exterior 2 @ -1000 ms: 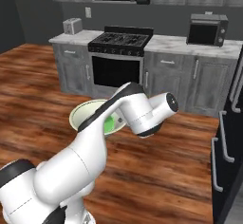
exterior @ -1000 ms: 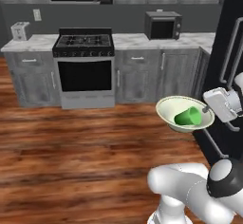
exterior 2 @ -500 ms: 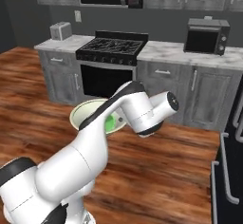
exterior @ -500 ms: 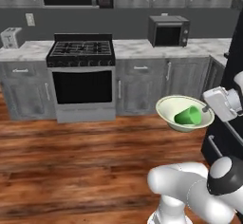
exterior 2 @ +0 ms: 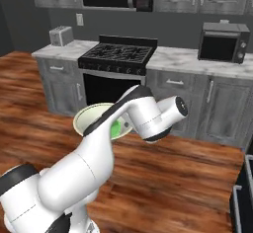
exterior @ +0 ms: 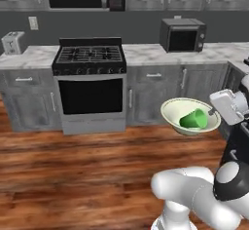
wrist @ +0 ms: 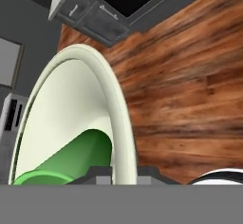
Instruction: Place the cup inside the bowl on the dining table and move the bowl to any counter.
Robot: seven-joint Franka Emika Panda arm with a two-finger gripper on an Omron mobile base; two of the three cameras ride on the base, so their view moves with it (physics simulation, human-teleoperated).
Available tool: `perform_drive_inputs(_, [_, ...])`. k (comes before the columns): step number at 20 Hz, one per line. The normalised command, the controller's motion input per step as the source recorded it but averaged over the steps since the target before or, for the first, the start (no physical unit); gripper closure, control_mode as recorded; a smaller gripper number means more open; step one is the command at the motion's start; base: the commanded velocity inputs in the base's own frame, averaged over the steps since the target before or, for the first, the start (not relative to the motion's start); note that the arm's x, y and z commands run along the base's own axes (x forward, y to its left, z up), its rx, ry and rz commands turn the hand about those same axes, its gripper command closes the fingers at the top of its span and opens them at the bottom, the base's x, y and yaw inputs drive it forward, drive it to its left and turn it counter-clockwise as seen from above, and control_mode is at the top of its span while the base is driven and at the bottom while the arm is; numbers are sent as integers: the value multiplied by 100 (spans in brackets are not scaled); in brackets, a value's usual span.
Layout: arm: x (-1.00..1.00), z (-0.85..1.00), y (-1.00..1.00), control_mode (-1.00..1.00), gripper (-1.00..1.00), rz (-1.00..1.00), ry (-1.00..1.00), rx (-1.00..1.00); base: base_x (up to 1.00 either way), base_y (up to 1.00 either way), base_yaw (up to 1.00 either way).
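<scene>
Tool (wrist: pixel 124 172) clamping bowl (exterior: pixel 177 111), stove (exterior: pixel 90 63) beyond

The wide, shallow, glossy cream-green bowl (exterior: pixel 181 109) hung in the air above the wood floor, well short of the grey-veined white marble counter (exterior: pixel 146 53) over grey cabinets. The small, tapered, bright green cup (exterior: pixel 195 119) lay on its side inside the bowl, against its inner wall (wrist: pixel 61 118).

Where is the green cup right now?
The cup lies on its side inside the bowl, which the tool holds by its rim above the wood floor, at the right of the left base view, in front of the grey cabinets right of the stove.
</scene>
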Motion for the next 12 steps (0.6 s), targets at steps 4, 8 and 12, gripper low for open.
perform_drive_inputs(4, [0, 0, 0, 100, 100, 0, 0, 0, 77, 83, -5])
perform_drive_inputs(8, [0, 0, 0, 100, 100, 0, 0, 0, 97, 17, -2])
perform_drive_inputs(12, [0, 0, 0, 100, 100, 0, 0, 0, 100, -41, 0])
